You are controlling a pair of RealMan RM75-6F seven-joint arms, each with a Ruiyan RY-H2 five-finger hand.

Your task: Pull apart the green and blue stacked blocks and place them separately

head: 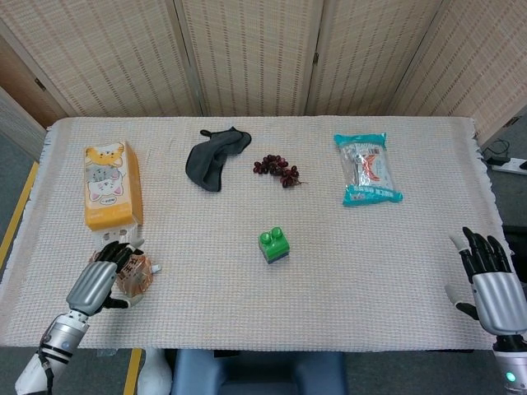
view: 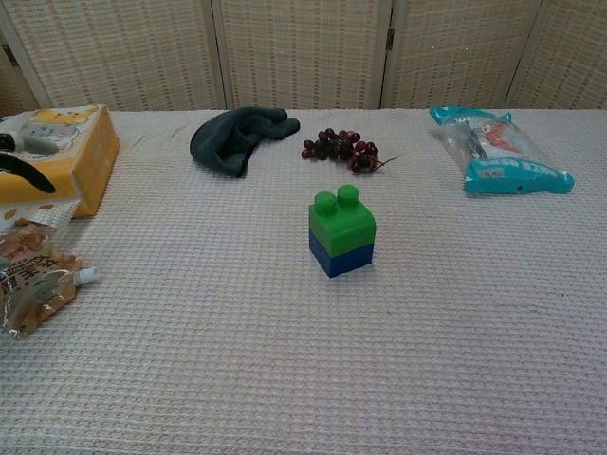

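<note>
The left hand (head: 103, 277) hovers over the near left part of the table (head: 247, 304), above a clear snack pouch (head: 132, 276) with brown contents; its dark fingers are loosely spread and hold nothing, and whether they touch the pouch cannot be told. In the chest view only dark fingertips (view: 24, 171) show at the left edge. The right hand (head: 492, 284) hangs off the near right edge, fingers apart and pointing up, empty.

The green block (head: 272, 241) sits pressed onto the blue block (head: 276, 256) near the table's middle, well apart from both hands. The green one has two round studs on top; the blue one shows as a lower band beneath it.

Far left lies a yellow carton (head: 111, 185) printed with cartoon cats. Further back are a dark cloth (head: 212, 158), a bunch of dark grapes (head: 278, 169) and, to the right, a teal packet (head: 367, 169) whose printing is too small to read.
</note>
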